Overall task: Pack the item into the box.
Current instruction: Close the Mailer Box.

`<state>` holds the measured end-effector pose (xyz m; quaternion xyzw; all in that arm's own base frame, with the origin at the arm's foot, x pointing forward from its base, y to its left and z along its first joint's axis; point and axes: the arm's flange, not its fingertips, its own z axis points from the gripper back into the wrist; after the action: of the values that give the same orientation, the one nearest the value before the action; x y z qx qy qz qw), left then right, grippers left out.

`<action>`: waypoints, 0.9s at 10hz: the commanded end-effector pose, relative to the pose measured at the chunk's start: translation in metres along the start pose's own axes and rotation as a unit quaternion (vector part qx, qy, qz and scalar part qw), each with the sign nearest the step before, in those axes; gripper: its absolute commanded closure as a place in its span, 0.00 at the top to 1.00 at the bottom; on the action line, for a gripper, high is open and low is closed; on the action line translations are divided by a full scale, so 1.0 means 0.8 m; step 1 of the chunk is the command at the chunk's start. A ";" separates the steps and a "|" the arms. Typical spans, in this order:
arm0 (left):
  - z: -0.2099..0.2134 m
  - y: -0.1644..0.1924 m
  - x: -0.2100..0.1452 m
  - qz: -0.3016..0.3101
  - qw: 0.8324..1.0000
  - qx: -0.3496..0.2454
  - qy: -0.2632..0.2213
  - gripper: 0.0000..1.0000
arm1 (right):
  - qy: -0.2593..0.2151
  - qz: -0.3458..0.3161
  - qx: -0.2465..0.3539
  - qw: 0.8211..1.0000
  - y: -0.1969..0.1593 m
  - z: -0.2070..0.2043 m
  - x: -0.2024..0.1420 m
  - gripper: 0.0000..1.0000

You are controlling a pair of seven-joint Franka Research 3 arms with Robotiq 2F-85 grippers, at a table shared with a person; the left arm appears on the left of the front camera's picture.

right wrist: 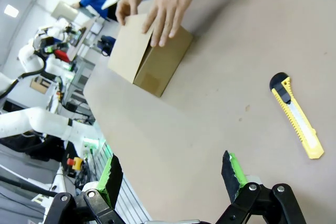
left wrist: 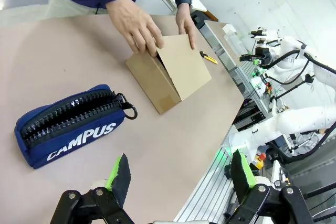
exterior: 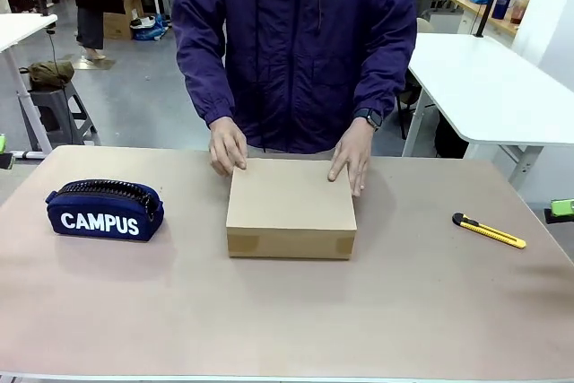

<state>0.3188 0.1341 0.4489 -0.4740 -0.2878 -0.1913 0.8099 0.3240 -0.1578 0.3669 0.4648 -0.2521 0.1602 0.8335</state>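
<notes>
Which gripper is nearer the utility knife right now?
Right. The right gripper hovers open over the table's right end, close by the utility knife. The left gripper sits at the opposite end, beside the pencil pouch.

You are seeing the left gripper point(left wrist: 178, 174) hanging above the table with its black, green-padded fingers point(left wrist: 119, 174) standing wide apart and gripping nothing. The right gripper point(right wrist: 172, 177) is hovering the same way, fingers point(right wrist: 231, 174) spread and empty. The person's two hands point(exterior: 228, 146) point(exterior: 352, 154) are on the cardboard box, fingers bent over its lid.
</notes>
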 end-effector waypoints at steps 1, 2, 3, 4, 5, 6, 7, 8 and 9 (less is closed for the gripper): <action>0.003 -0.003 -0.001 0.001 1.000 -0.008 -0.009 1.00 | -0.003 0.000 -0.001 1.000 0.003 0.001 -0.003 1.00; 0.003 -0.003 -0.001 0.001 1.000 -0.008 -0.009 1.00 | -0.003 0.000 -0.001 1.000 0.003 0.001 -0.003 1.00; 0.003 -0.003 -0.001 0.001 1.000 -0.008 -0.009 1.00 | -0.003 0.000 -0.001 1.000 0.003 0.001 -0.003 1.00; 0.003 -0.003 -0.001 0.001 1.000 -0.008 -0.009 1.00 | -0.003 0.000 -0.001 1.000 0.003 0.001 -0.003 1.00; 0.003 -0.003 -0.001 0.001 1.000 -0.008 -0.009 1.00 | -0.003 0.000 -0.001 1.000 0.003 0.001 -0.003 1.00; 0.003 -0.003 -0.001 0.001 1.000 -0.008 -0.009 1.00 | -0.003 0.000 -0.001 1.000 0.003 0.001 -0.003 1.00; 0.003 -0.003 -0.001 0.001 1.000 -0.008 -0.009 1.00 | -0.003 0.000 -0.001 1.000 0.003 0.001 -0.003 1.00; 0.003 -0.003 -0.001 0.001 1.000 -0.008 -0.009 1.00 | -0.003 0.000 -0.001 1.000 0.003 0.001 -0.003 1.00; 0.003 -0.003 -0.001 0.001 1.000 -0.008 -0.009 1.00 | -0.003 0.000 -0.001 1.000 0.003 0.001 -0.003 1.00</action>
<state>0.3188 0.1341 0.4489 -0.4740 -0.2878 -0.1913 0.8099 0.3240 -0.1578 0.3668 0.4648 -0.2521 0.1602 0.8335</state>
